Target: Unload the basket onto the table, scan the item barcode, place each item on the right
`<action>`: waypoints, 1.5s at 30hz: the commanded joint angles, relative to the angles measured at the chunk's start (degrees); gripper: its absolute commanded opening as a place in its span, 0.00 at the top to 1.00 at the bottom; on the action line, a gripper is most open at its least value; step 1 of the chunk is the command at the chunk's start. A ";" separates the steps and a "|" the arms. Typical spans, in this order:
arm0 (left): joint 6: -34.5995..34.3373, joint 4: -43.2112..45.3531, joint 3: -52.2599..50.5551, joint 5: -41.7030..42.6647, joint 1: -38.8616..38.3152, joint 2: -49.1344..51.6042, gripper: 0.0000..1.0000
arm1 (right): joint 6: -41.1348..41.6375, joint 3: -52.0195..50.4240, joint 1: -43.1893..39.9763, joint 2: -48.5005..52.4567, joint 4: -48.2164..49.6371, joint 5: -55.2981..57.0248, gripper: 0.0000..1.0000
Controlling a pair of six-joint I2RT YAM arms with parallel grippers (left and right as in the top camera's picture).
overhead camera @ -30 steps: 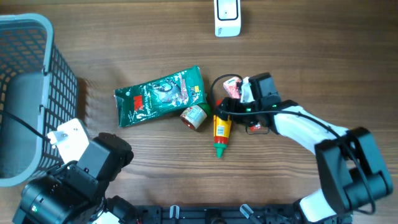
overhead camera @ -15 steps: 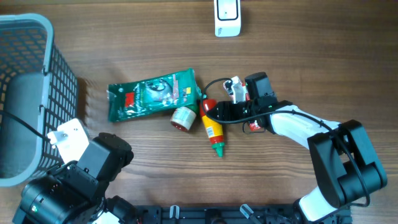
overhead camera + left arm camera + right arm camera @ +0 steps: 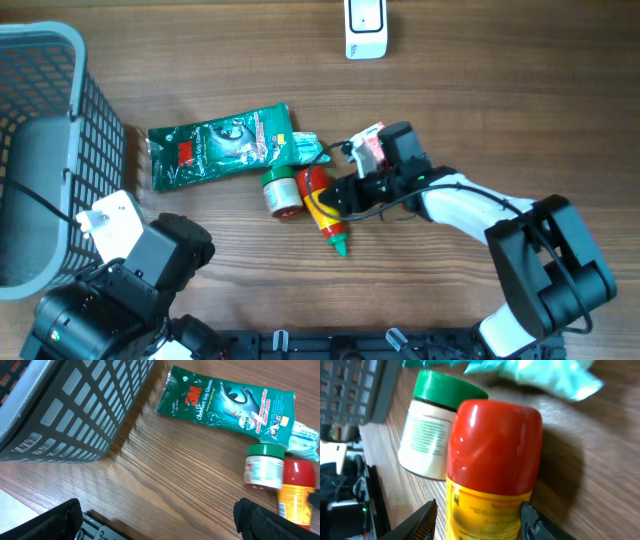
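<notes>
The sauce bottle [image 3: 492, 460] is cut off at the bottom of the right wrist view and its yellow label is too blurred to read; the right end effector [image 3: 480, 517] has its fingers narrowed to either side of that label, but I cannot tell whether they press on it. Red-capped and green-tipped, the bottle lies on its side mid-surface [image 3: 480, 100], just beside a green-lidded jar [image 3: 280, 190] and a green glove packet [image 3: 220, 145]. The left end effector [image 3: 157, 520] is spread wide near the basket [image 3: 75, 405], holding nothing
</notes>
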 commanded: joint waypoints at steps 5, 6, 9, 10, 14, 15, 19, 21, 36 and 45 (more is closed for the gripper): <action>-1.16 -0.04 -0.20 -0.98 0.48 -0.09 0.00 | 4.87 0.37 1.14 0.85 -0.11 6.88 0.34; -1.16 -0.04 -0.20 -0.98 0.48 -0.09 0.00 | 4.90 0.70 1.68 0.85 -0.52 7.72 0.31; -1.16 -0.04 -0.20 -0.98 0.48 -0.09 0.00 | 4.94 2.84 3.65 0.85 -4.09 11.50 0.25; -1.16 -0.04 -0.20 -0.98 0.48 -0.09 0.00 | 4.87 4.07 4.66 0.85 -6.16 13.94 0.24; -1.16 -0.04 -0.20 -0.98 0.48 -0.09 0.00 | 3.21 7.87 7.19 0.85 -10.43 19.02 0.24; -1.16 -0.04 -0.20 -0.98 0.48 -0.09 0.00 | 3.08 8.31 7.32 0.85 -10.36 19.02 0.24; -1.16 -0.04 -0.20 -0.98 0.48 -0.09 0.00 | 3.30 8.94 7.34 0.92 -9.64 19.02 0.28; -1.16 -0.04 -0.20 -0.98 0.48 -0.09 0.00 | 3.26 8.94 7.50 1.53 -8.96 18.99 0.28; -1.16 -0.04 -0.20 -0.98 0.48 -0.09 0.00 | 6.32 15.63 8.31 12.09 -9.38 18.05 0.46; -1.16 -0.04 -0.20 -0.98 0.48 -0.09 0.00 | 6.27 16.83 3.76 5.40 -17.33 1.86 0.66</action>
